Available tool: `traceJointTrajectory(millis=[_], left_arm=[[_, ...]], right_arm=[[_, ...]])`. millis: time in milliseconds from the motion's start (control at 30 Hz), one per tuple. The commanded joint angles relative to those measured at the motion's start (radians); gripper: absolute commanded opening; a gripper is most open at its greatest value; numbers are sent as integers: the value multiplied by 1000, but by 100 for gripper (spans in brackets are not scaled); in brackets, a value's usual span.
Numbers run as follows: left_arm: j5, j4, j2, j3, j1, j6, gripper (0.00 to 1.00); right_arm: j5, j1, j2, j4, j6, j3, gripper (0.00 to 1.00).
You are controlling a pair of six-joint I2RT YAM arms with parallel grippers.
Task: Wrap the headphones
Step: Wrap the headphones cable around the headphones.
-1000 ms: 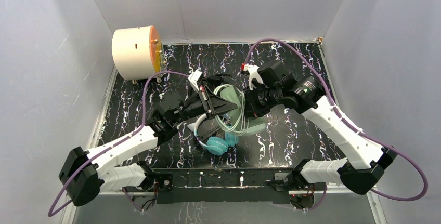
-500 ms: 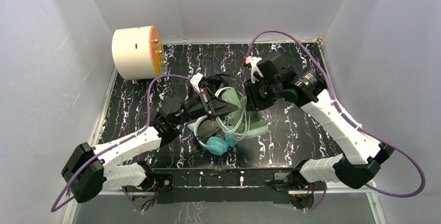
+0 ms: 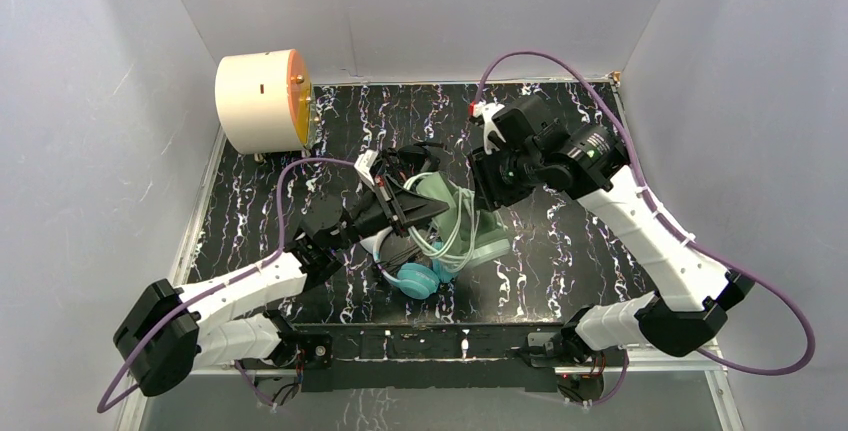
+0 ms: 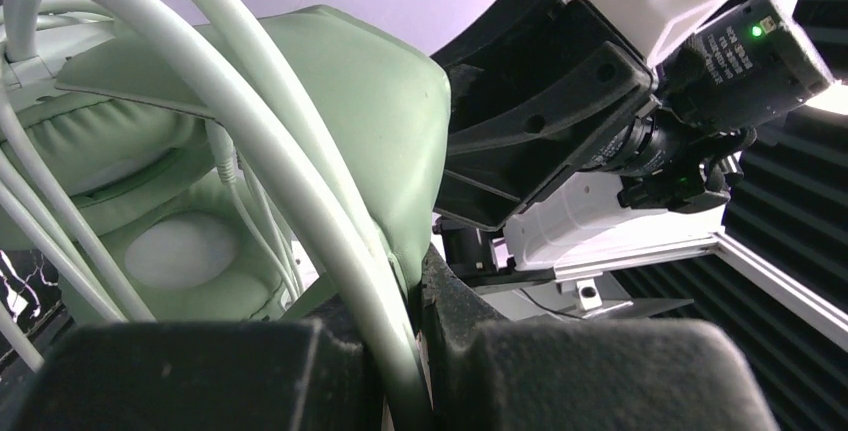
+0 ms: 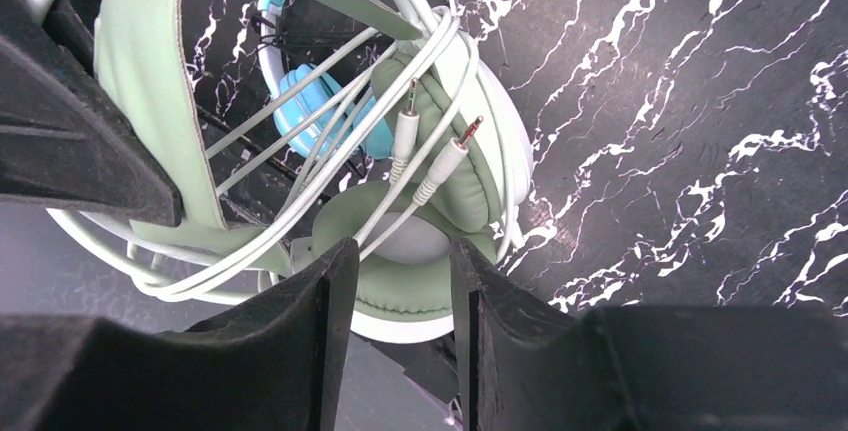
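Observation:
The pale sage-green headphones (image 3: 452, 213) hang tilted above the table's middle, their light cable (image 5: 300, 186) looped several times round the band. My left gripper (image 3: 408, 213) is shut on the band's padded edge (image 4: 395, 131) together with one strand of cable (image 4: 330, 241). My right gripper (image 5: 402, 249) stands open just right of the headset, and an ear cup (image 5: 415, 281) shows beyond its gap. Two cable plugs (image 5: 405, 126) dangle free. Under the green headset lie the teal headphones (image 3: 418, 279). A black headset (image 3: 424, 154) partly shows behind it.
A cream cylinder with an orange face (image 3: 262, 101) stands at the back left of the black marbled table (image 3: 570, 251). White walls close in on three sides. Both arms' purple cables arc over the table.
My right gripper has gone from shut to open and drawn slightly back from the headset. The left gripper, still shut on the band, has shifted a little left.

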Motion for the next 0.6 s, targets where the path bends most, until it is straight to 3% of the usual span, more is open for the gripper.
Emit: traceJointTrajectory(millis=[0,133,200,333,567], left_arm=[[-61,164,-63,4,17,-39,0],[-55,201,-63,-1,47,-43,0],[-52,216,-64,-2,68,-44,0],[-36,237,-36,10,114,-62,0],[2,242,63,80,154,-102,0]], right_arm=[[42,-3,2,-12,-9,95,49],[118,-11,5,-37,-26,126,63],[62,-73,-12,29,-63,92,69],[-346,-262,-86,280,-166,-21,66],[-742,-254,-209,596,-219,-175,54]])
